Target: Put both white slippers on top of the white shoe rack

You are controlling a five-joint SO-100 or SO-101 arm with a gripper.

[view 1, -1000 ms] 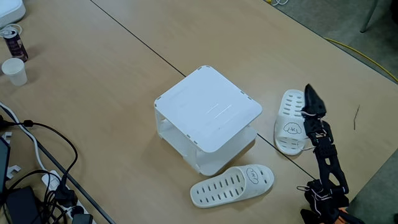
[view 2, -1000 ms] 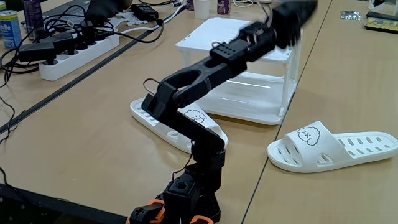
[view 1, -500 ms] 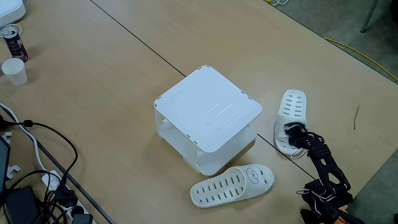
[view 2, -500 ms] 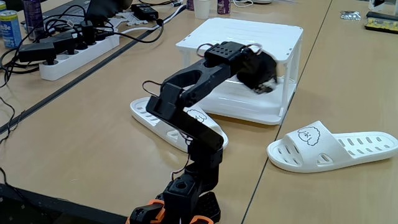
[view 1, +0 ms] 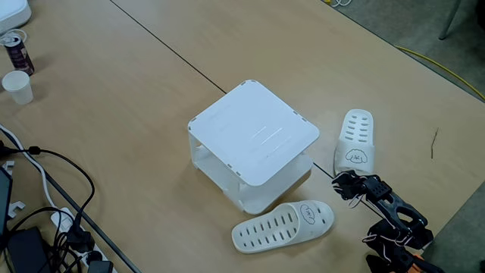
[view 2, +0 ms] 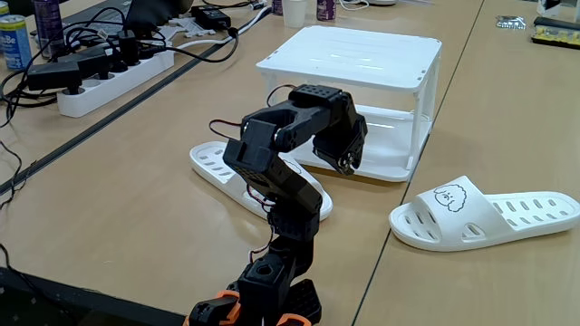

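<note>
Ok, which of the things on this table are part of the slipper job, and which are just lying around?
Job:
slipper beside the rack
slipper in front of the rack
white shoe rack
gripper

Lying about:
paper cup
drink can
power strip
black cables

Tan wood tables point(view 1: 114, 83) w/ dark seams, grey carpet point(view 1: 394, 23) beyond.

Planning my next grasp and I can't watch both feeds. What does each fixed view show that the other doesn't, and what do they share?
In a fixed view, not the other: a yellow cable on the floor. In a fixed view, not the other: a blue can. Both fixed views show the white shoe rack with a bare top, both white slippers on the table, and the gripper holding nothing.
</note>
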